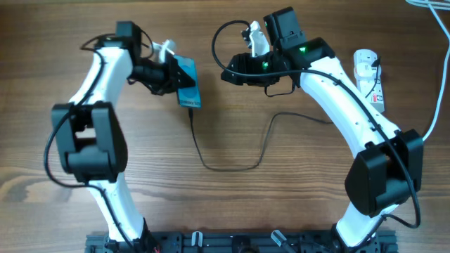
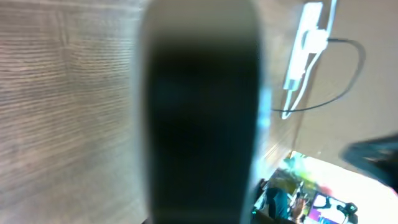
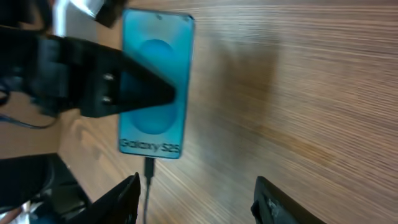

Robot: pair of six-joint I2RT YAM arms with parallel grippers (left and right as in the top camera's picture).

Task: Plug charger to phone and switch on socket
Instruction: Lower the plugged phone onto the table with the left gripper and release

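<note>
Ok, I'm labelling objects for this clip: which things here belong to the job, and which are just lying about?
Job: phone, charger, socket.
Lying about: white cable at the right edge.

A: What lies under it all?
B: A wooden table (image 1: 281, 204), brown, its grain running left to right, with darker streaks at the near left.
A: Anything along the near edge?
B: A black rail (image 1: 211, 246) runs along the middle of it, with two small silvery clips (image 1: 197, 236) on it, well apart.
A: Anything else?
B: The left wrist view shows a bright, blurred patch of clutter (image 2: 305, 196) at its lower right, green, pink and blue. What it is I cannot tell.
</note>
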